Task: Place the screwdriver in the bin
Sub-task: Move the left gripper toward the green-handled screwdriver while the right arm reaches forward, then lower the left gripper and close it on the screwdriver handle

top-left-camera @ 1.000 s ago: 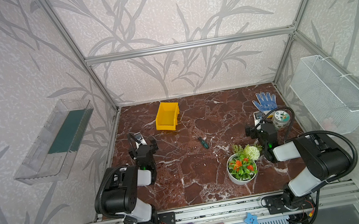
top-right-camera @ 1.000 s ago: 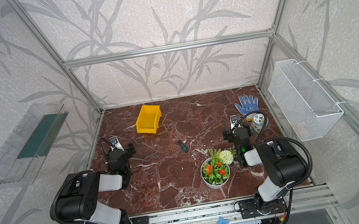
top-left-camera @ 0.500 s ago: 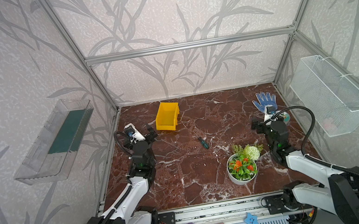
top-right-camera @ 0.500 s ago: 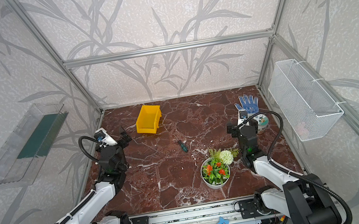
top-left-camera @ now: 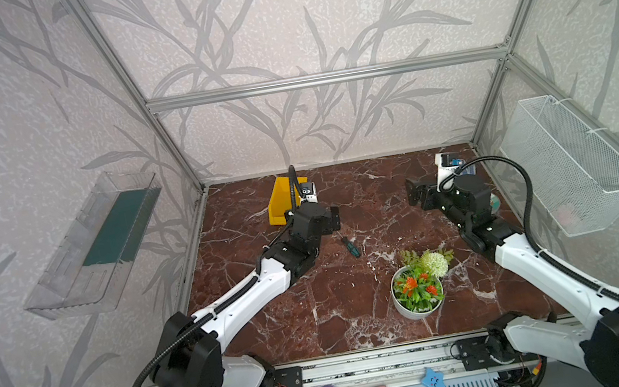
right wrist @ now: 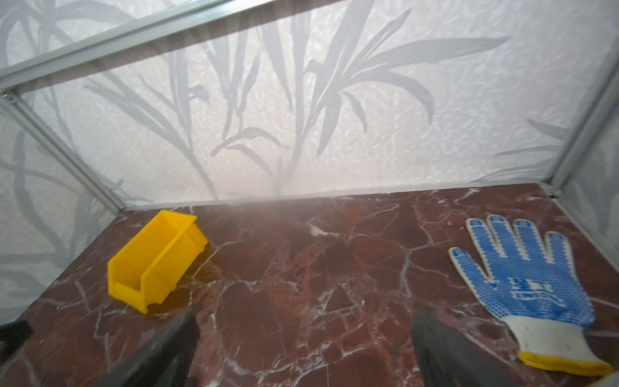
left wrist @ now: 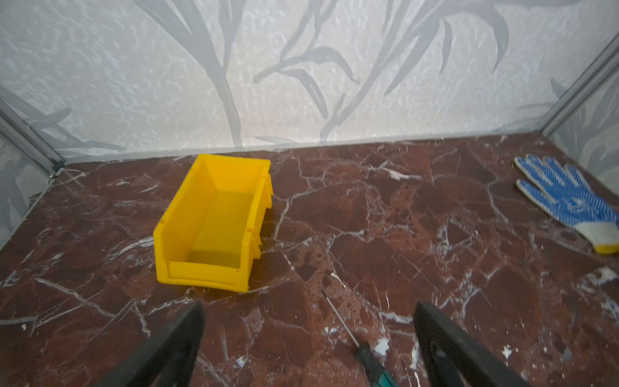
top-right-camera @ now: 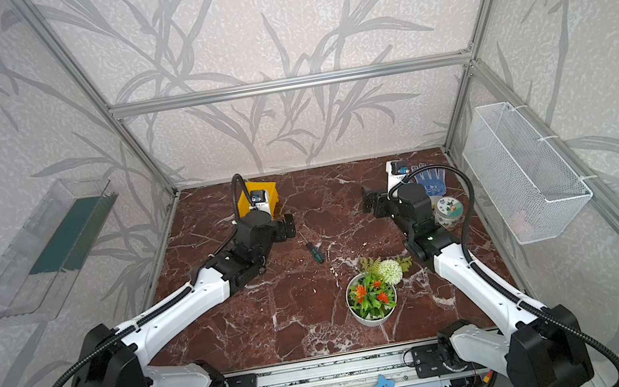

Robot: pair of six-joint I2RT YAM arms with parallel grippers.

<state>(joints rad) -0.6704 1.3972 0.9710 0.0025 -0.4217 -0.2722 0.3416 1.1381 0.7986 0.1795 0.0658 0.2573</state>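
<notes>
A: Where is the screwdriver, and does anything hold it?

B: Nothing holds it. It lies flat near the middle of the tabletop. Its thin metal shaft points toward the far left corner, and its dark green-and-black handle points toward the near edge. The left gripper hovers near the shaft end, jaws spread wide and empty. The right gripper, also spread and empty, hangs nearer the right edge.

A: And the bin?

B: It is bright yellow and empty. It sits by the far edge, left of the middle, with its lowered front lip facing the near edge. The shaft tip is close to it but apart.

A: What could go wrong?

B: As I judge it, the shaft is so thin that jaws closing there may miss it or let it pivot. The rounded handle may roll if one finger touches first. Coming down too low would jam the fingertips on the marble. The bin looks light, so a nudge could slide it. A tilted release could leave the screwdriver propped on the lip.
</notes>
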